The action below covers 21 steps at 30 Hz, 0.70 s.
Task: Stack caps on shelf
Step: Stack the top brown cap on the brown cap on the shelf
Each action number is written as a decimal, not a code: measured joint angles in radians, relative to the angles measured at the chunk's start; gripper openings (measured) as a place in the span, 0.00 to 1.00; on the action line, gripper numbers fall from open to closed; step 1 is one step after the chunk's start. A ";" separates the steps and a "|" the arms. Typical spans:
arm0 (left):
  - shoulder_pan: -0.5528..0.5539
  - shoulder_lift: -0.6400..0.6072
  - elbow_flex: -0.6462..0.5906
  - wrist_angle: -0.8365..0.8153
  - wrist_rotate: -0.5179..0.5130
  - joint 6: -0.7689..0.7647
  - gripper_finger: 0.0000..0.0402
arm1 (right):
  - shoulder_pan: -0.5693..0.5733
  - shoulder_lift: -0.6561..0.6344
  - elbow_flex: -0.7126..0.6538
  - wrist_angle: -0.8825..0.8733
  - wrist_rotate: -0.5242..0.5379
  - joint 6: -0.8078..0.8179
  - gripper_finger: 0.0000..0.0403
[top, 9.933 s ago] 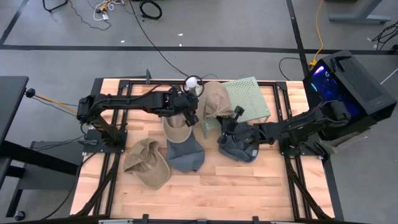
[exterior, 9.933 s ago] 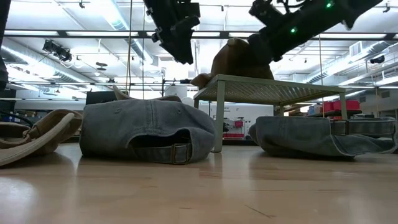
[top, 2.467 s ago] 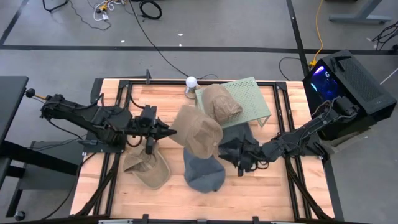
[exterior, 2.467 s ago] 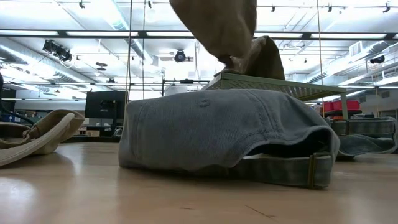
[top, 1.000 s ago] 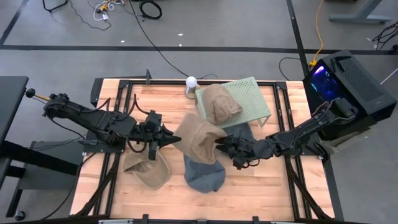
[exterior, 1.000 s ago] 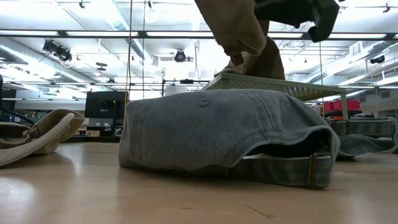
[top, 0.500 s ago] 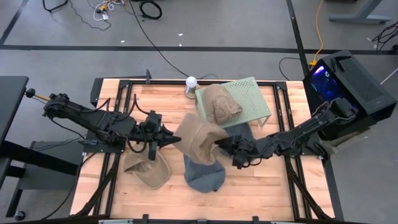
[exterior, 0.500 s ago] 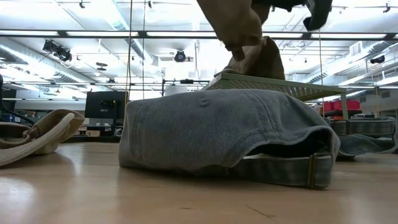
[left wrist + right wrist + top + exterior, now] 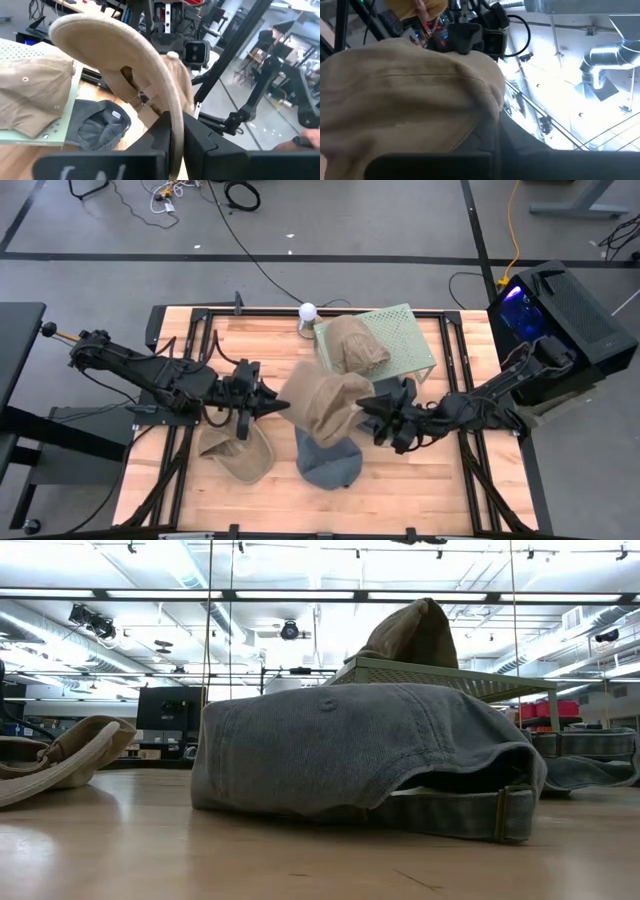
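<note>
From above, a tan cap hangs beside the shelf, pinched by the left gripper and right gripper, hiding a grey cap. Low view: both grippers cut off. Wrist views: fingers clamp fabric.

The tabletop is pale wood in planks, smooth with a soft sheen (the low view catches ceiling light on it). The shelf is pale green perforated metal, matt. A tan cap held aloft is soft woven cloth, matt, its brim stiffer and smooth-edged in the left wrist view. The blue-grey cap is faded denim-like cloth with visible stitching and a dull metal strap buckle. Both arms look like dark matt plastic or metal.
</note>
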 joint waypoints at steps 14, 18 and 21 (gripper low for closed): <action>0.001 0.000 0.000 0.002 0.054 0.062 0.61 | 0.066 -0.001 0.000 0.079 -0.016 -0.006 0.00; 0.001 0.000 0.000 -0.011 0.033 0.130 0.68 | 0.100 -0.001 0.000 0.139 -0.032 -0.021 0.00; 0.001 0.001 0.000 -0.023 0.006 0.194 0.69 | 0.122 -0.002 0.000 0.175 -0.032 -0.042 0.00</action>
